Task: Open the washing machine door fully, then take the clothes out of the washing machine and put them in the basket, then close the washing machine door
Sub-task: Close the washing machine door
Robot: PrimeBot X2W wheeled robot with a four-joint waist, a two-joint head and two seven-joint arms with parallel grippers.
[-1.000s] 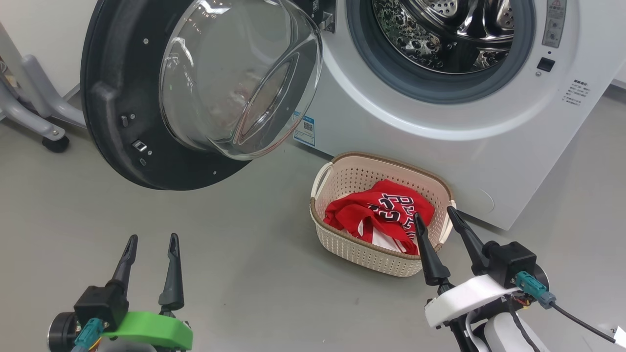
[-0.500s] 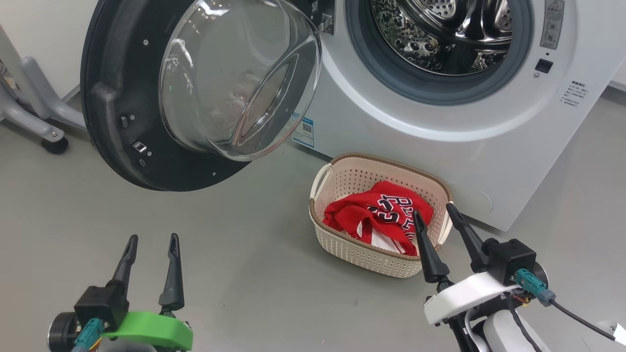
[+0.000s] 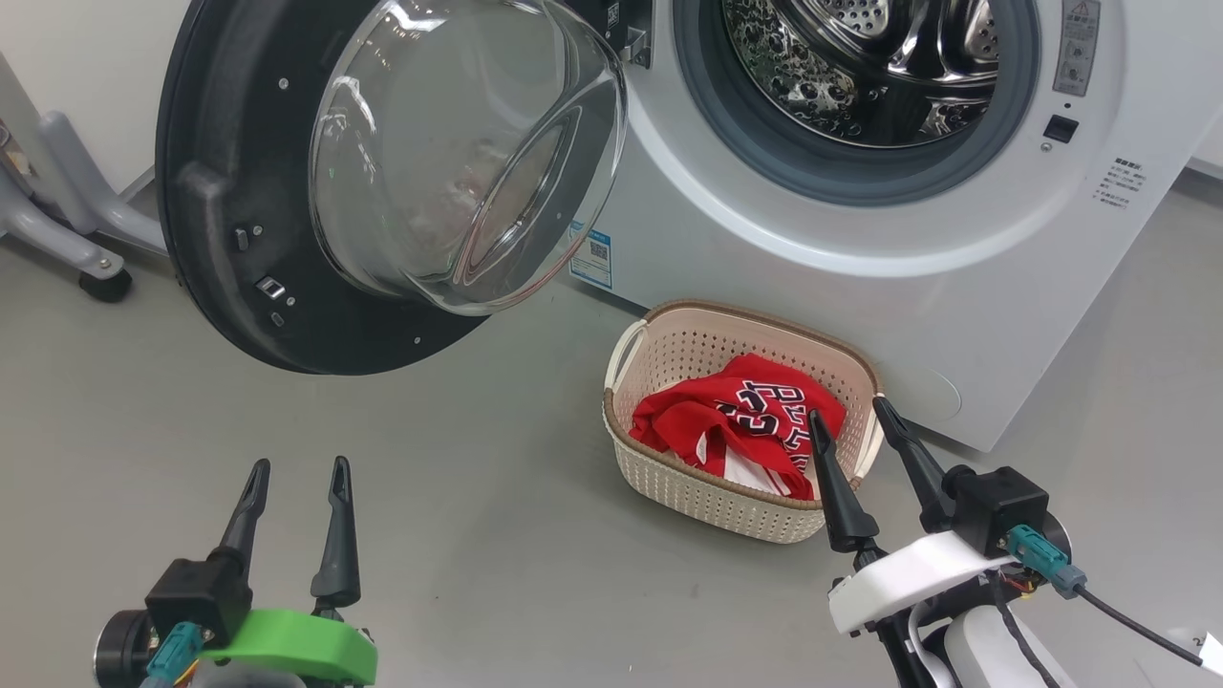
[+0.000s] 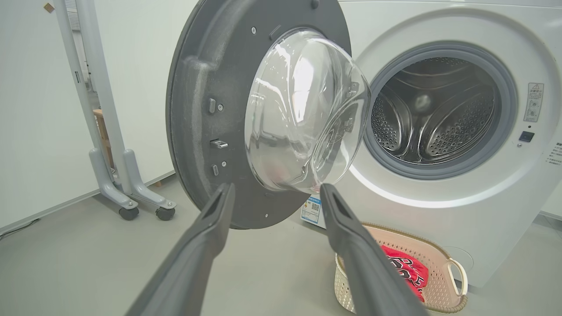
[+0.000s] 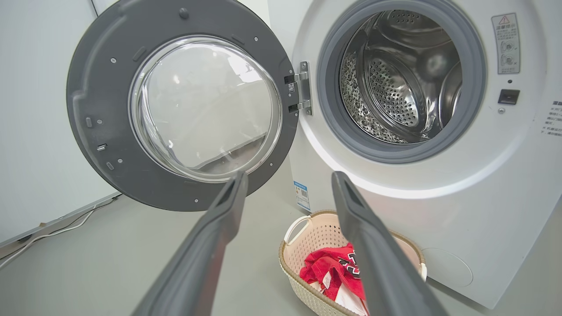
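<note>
Almost nothing has moved in the last second: the whole head view has slid very slightly, which is the camera's doing, and both arms stay where they were. The left pincer [image 3: 298, 465] stands over the grey floor [image 3: 478, 497], its two dark fingers modestly apart and holding nothing. The right pincer [image 3: 847, 411] is likewise parted and empty, its tips showing against the near right corner of the small cream perforated plastic basket [image 3: 707, 506]. The bright red fabric clothes [image 3: 736, 420] lie bunched inside that basket, which sits on the floor just before the big white front-loading washing machine [image 3: 764, 239]. The perforated steel drum [image 5: 395, 96] shows no red in either wrist view, so unloading looks finished. The large round washing machine door [image 3: 239, 220], with its black rim and bulging glass bowl, hangs wide open to the left, so closing it is probably what remains. The jersey's black lettering is too folded to read. The small blue label sticker [image 3: 592, 256] carries a square code, and its print, like that on the warning label [image 3: 1078, 43], is too small to make out.
</note>
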